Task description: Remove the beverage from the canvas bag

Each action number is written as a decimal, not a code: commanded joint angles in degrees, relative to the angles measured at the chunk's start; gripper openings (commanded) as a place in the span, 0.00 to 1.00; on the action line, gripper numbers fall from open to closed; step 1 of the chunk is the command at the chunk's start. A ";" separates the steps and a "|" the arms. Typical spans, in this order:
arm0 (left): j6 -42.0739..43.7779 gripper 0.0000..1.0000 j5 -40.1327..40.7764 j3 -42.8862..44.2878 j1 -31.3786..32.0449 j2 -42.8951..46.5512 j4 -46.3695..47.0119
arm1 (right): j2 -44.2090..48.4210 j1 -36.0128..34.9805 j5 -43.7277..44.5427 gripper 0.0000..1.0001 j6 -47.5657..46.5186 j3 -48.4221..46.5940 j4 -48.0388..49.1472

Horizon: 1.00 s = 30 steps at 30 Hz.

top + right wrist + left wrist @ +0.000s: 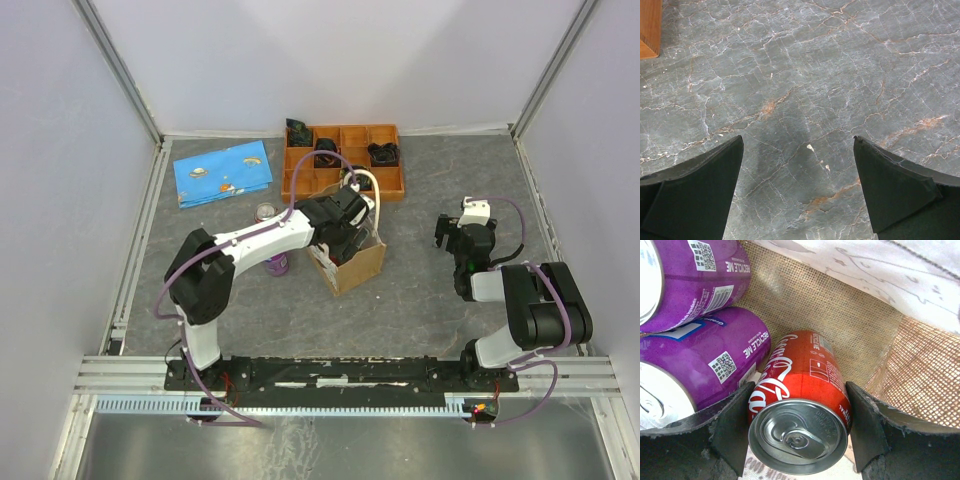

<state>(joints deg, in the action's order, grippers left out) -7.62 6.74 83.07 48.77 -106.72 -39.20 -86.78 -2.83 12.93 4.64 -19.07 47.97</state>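
The left tool (799,386) clamps the red can (801,405) inside the canvas bag (356,268) to lift it; the right tool (797,138) hangs apart above the desk (815,65)

I see the canvas bag (352,264) standing upright and open near the middle of the table, tan-brown and boxy, with a white loop handle rising from its far rim. On my left wrist view its woven burlap wall (805,305) meets a white printed panel. Inside, a red Coca-Cola can (807,367) stands upright on the bag floor, unopened, pull-tab end facing the camera. The left gripper (800,386) has a finger against each side of it. Two purple cans (705,365) stand side by side just left of it, the nearer one touching it.
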 commanded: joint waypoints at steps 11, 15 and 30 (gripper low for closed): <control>3.18 0.03 1.26 12.74 2.93 7.37 -2.86 | 0.49 0.20 -0.10 0.99 -0.26 -1.50 1.87; 4.27 0.03 2.56 16.25 3.06 9.18 -2.49 | 0.48 0.20 -0.10 0.99 -0.28 -1.49 1.87; 6.81 0.03 18.65 23.76 2.93 14.25 -10.41 | 0.52 0.21 -0.10 0.99 -0.29 -1.49 1.87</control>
<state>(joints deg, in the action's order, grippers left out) -4.51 16.64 101.62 51.57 -98.08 -49.08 -86.78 -2.83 12.93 4.64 -19.07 47.94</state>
